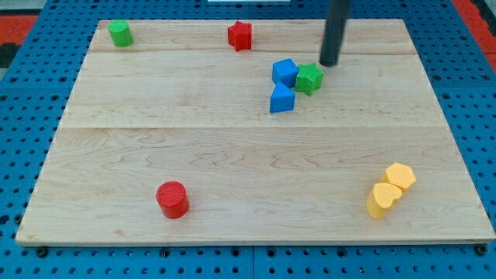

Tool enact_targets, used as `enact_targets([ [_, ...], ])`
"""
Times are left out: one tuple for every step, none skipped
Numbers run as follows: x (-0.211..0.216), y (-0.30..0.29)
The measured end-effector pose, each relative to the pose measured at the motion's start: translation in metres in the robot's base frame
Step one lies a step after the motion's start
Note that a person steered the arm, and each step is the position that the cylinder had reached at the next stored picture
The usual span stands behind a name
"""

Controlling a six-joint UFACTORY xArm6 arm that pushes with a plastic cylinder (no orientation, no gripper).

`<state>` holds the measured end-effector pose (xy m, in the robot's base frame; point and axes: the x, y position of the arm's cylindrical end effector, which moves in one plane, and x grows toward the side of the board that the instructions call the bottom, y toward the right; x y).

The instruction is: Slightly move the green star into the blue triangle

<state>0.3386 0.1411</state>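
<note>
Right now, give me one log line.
my tip: up-right of green star, close | star touching upper blue block | blue triangle below-left

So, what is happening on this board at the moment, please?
An arm with a dark rod is pushing blocks on a wooden board. My tip sits just to the upper right of the green star, very near it. The star touches a blue cube, and the blue triangle lies just below and left of it.
</note>
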Motion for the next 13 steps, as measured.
enact_targets([
  [0.039, -0.001],
  [0.04, -0.001],
  [0.04, -0.001],
  [0.045, 0.006],
  [0.08, -0.022],
  [0.037, -0.022],
  [0.026, -0.021],
  [0.026, -0.017],
  [0.026, -0.017],
  [0.026, -0.016],
  [0.027, -0.018],
  [0.027, -0.015],
  [0.034, -0.015],
])
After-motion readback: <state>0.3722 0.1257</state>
